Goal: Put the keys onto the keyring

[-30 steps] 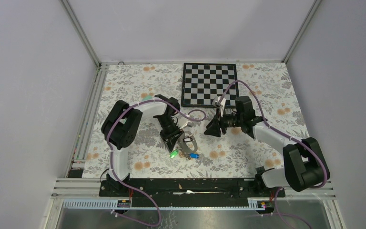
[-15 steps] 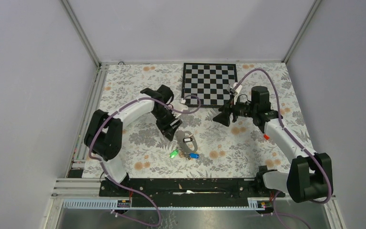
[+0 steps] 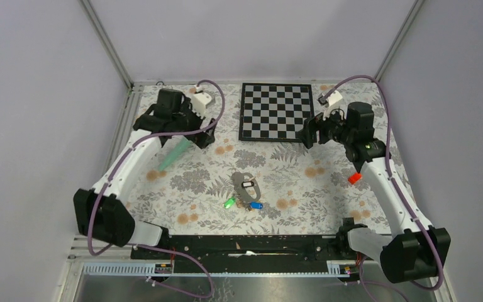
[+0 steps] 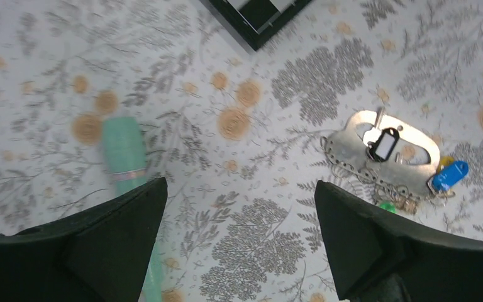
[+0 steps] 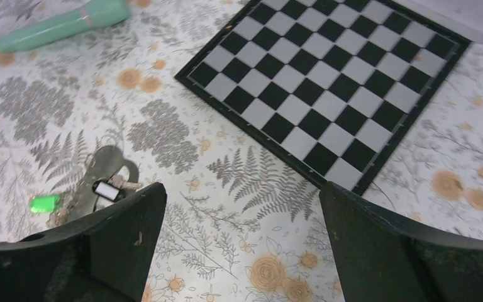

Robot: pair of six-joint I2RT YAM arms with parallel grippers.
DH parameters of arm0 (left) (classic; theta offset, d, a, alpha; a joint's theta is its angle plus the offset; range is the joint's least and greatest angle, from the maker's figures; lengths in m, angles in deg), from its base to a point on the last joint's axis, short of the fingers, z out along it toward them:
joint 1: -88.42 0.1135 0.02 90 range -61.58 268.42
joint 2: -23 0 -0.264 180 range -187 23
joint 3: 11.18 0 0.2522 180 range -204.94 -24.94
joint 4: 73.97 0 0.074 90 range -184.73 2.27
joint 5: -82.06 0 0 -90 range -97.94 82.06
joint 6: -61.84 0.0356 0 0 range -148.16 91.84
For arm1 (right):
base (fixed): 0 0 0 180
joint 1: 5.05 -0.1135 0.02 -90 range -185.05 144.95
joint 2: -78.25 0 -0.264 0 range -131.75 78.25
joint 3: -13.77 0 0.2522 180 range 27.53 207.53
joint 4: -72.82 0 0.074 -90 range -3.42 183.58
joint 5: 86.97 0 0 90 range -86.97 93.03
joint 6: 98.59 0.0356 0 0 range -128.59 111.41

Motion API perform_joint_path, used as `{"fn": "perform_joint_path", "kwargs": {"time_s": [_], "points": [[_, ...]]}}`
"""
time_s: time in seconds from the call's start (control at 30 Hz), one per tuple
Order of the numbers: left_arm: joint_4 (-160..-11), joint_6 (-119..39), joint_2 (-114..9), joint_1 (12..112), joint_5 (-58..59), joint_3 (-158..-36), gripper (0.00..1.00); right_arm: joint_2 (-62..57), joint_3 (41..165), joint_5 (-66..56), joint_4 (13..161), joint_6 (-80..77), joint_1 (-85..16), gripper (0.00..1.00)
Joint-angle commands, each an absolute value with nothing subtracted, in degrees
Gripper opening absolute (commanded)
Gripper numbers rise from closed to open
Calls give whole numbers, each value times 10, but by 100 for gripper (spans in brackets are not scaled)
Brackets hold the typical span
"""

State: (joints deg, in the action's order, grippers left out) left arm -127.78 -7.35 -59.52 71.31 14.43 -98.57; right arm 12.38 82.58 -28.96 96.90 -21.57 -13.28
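Observation:
The keys lie in a small cluster mid-table: a green key (image 3: 229, 203) (image 4: 387, 206) (image 5: 44, 203), a blue key (image 3: 256, 205) (image 4: 449, 175) and a bit of yellow beside it. They rest against a grey metal clip (image 3: 244, 182) (image 4: 358, 148) carrying a black tag (image 4: 383, 143). I cannot pick out the keyring within the tangle of silvery bits there. My left gripper (image 3: 202, 135) (image 4: 240, 185) hovers open and empty left of centre. My right gripper (image 3: 305, 134) (image 5: 242, 187) hovers open and empty right of centre, by the chessboard.
A chessboard (image 3: 275, 112) (image 5: 333, 82) lies at the back centre. A long mint-green piece (image 3: 175, 154) (image 4: 124, 157) (image 5: 63, 25) lies below the left gripper. An orange-red cylinder (image 3: 354, 178) sits near the right arm. Metal rails edge the table on the left and front.
Both arms have pulled up and away from the key cluster, both mainly toward the back. Both grippers have opened wide. The cluster has stayed put.

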Motion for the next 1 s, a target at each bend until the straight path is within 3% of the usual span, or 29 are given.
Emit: {"fn": "perform_joint_path", "kwargs": {"time_s": [0.0, 0.47, 0.97], "points": [[-1169, -125, -517, 748, 123, -954, 99, 165, 852, -167, 979, -160, -130, 100], [-956, -265, -274, 809, 32, -770, 99, 259, 809, -176, 959, -146, -130, 100], [-989, -318, -244, 839, 129, -771, 99, 291, 763, -171, 955, -159, -127, 100]]}}
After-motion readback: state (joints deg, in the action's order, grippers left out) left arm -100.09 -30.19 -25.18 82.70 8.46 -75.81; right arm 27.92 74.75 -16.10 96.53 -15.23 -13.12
